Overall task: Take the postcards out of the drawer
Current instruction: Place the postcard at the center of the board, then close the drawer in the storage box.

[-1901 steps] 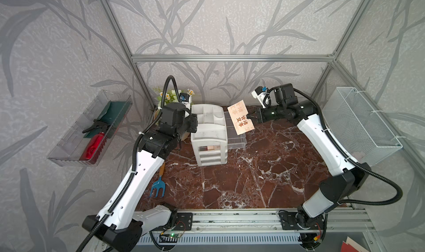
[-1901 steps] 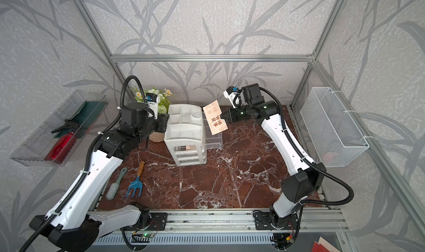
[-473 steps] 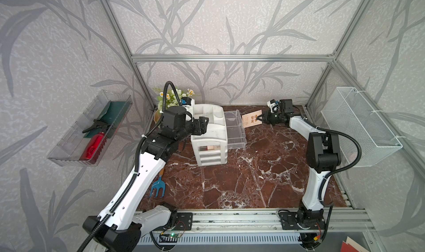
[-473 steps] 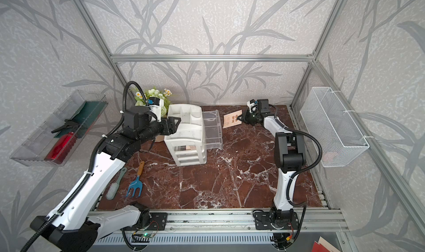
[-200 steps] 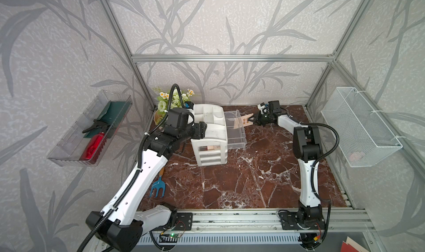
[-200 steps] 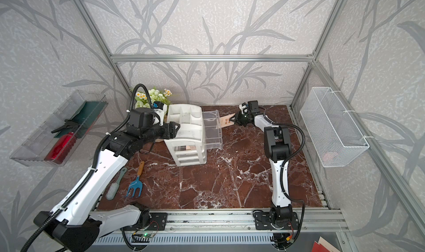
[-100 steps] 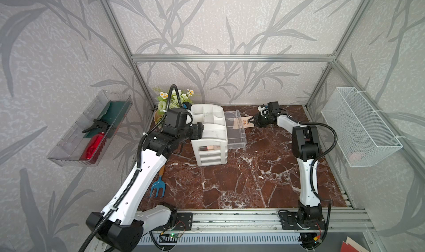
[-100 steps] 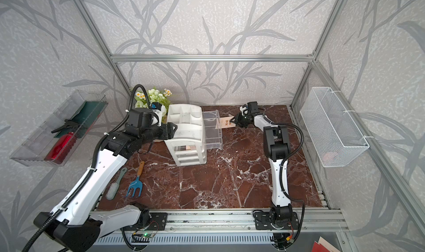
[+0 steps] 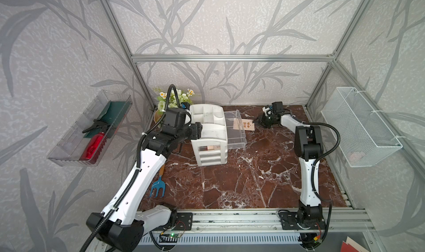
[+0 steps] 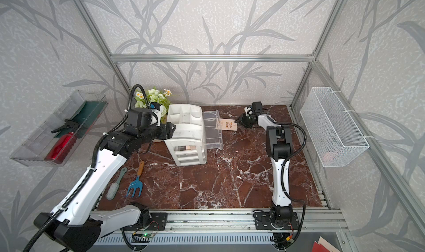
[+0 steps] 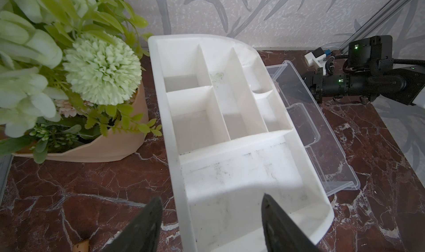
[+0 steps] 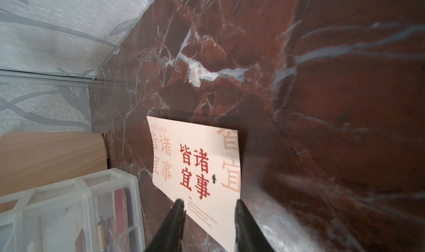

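Note:
One beige postcard [image 9: 245,125] [image 10: 227,124] [image 12: 202,170] with red-brown characters lies flat on the marble table, just right of the drawer. My right gripper [image 9: 256,122] [image 10: 238,121] [image 12: 209,207] hangs open over the card's near end, its jaws apart and off the card. The clear drawer [image 9: 232,130] [image 10: 212,131] [image 11: 322,147] stands pulled out of the white organiser [image 9: 209,133] [image 11: 218,124] and looks empty in the left wrist view. Something red shows through clear plastic [image 12: 119,202]; I cannot tell what. My left gripper [image 9: 195,131] [image 11: 210,202] is open, straddling the organiser's near wall.
A flower pot [image 9: 174,99] stands to the left of the organiser. A blue hand fork [image 9: 158,188] and a brush [image 10: 115,188] lie at the front left. A clear tray [image 9: 89,129] hangs on the left wall, and a wire basket [image 9: 358,126] on the right wall holds something pinkish.
My right gripper has opened and the beige postcard it held now rests flat on the marble beside the drawer. The left arm has barely moved.

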